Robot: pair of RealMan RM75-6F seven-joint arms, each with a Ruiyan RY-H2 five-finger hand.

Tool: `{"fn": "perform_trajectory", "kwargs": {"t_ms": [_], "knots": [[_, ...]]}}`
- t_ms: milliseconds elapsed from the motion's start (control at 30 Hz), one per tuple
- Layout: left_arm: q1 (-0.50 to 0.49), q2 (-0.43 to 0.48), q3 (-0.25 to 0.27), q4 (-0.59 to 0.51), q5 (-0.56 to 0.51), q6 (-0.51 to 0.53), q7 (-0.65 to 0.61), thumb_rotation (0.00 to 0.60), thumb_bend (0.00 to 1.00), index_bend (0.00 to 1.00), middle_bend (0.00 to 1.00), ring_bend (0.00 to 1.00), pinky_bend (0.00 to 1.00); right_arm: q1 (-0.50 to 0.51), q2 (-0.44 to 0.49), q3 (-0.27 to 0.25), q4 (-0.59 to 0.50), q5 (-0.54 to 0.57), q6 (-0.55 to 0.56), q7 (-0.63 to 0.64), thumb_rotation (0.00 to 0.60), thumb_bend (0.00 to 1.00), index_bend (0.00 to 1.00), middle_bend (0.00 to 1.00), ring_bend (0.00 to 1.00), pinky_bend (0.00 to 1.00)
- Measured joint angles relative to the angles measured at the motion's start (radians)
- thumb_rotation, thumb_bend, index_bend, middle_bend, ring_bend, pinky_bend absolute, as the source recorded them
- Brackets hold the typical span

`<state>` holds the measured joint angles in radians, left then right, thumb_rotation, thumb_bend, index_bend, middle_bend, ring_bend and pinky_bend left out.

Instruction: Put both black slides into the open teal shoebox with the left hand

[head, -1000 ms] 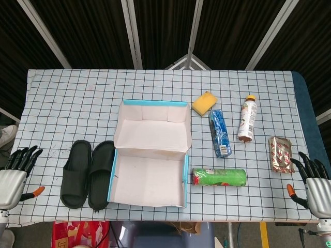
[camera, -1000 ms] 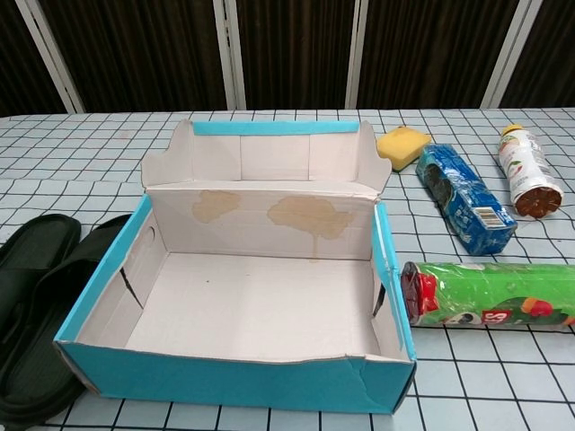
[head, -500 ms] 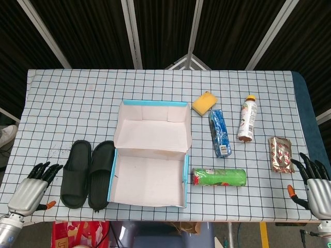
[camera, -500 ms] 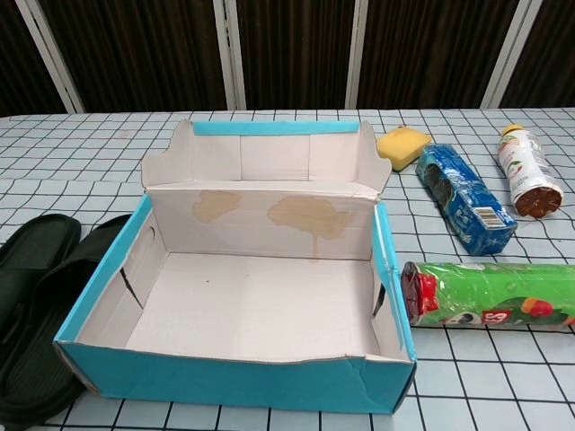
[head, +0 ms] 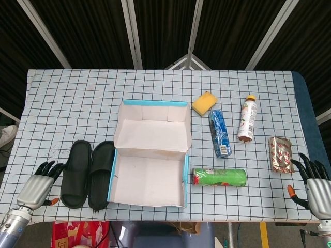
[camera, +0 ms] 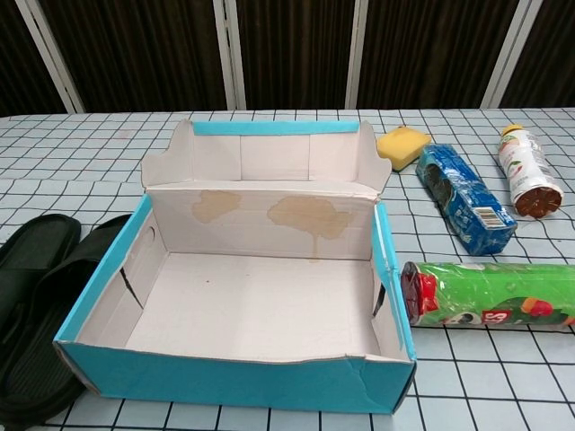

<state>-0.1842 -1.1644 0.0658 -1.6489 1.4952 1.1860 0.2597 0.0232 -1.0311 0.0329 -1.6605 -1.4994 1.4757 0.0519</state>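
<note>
Left hand [head: 37, 182] has edged right along the near table edge since 0.5 s ago, fingers spread, empty, now just beside the outer slide [head: 75, 166].

The 2 black slides lie side by side left of the open teal shoebox [head: 150, 150], the inner slide [head: 101, 173] against its wall; likely light, soft rubber, best gripped across the strap. Right hand [head: 313, 182] rests spread, empty. Only the head view shows either hand; the chest view shows the box's bare, stained interior.
</note>
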Motion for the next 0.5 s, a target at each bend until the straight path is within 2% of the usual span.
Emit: {"fn": "perform_trajectory", "kwargs": {"t_ms": [300,500], "knots": [[-0.033,-0.035,-0.004,0.033,-0.017,-0.046,0.012,0.6,0.13,0.03,0.11,0.0,0.01,0.006,-0.003,0.002,0.003,0.01,-0.015,-0.006,0.6,0.4,0.17,0.05,0.13,0.07],[-0.046,-0.052,-0.002,0.05,-0.015,-0.056,0.015,0.6,0.13,0.16,0.19,0.0,0.01,0.008,-0.003,0.003,0.004,0.014,-0.019,-0.007,0.6,0.4,0.17,0.05,0.13,0.07]]}}
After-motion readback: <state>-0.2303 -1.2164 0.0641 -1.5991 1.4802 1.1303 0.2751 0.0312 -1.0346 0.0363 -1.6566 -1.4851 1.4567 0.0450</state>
